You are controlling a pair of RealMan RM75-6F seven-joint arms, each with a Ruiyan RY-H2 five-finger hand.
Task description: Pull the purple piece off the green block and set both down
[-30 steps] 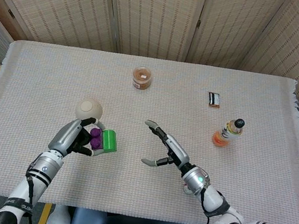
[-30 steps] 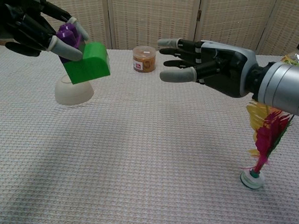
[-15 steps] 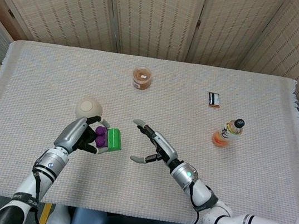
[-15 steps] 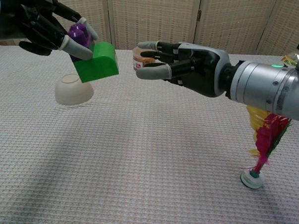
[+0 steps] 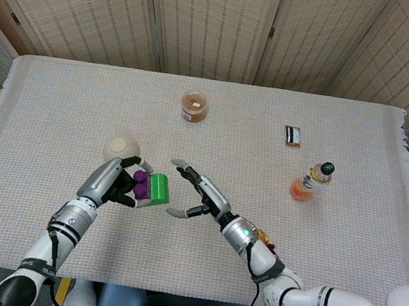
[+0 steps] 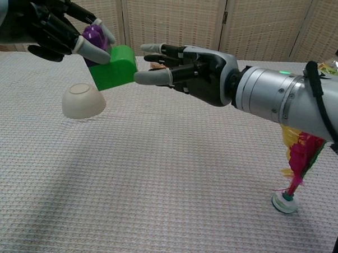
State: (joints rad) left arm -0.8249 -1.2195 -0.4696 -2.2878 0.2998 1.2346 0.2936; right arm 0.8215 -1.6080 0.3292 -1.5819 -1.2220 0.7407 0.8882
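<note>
My left hand (image 5: 111,182) (image 6: 47,25) holds the purple piece (image 5: 139,185) (image 6: 94,36) up above the table, with the green block (image 5: 157,189) (image 6: 114,67) still stuck to it and pointing toward the right hand. My right hand (image 5: 194,193) (image 6: 185,70) is open, fingers spread, its fingertips just short of the green block on the block's right side. I see no contact between the right hand and the block.
An upturned cream bowl (image 5: 122,147) (image 6: 83,100) lies under and behind the left hand. A brown-lidded jar (image 5: 194,106) sits farther back, a small dark packet (image 5: 292,135) and an orange bottle (image 5: 310,180) to the right. A feathered shuttlecock (image 6: 297,165) stands near my right forearm.
My right hand has moved left, closing most of the gap to the green block. The left hand has carried the block slightly rightward toward it.
</note>
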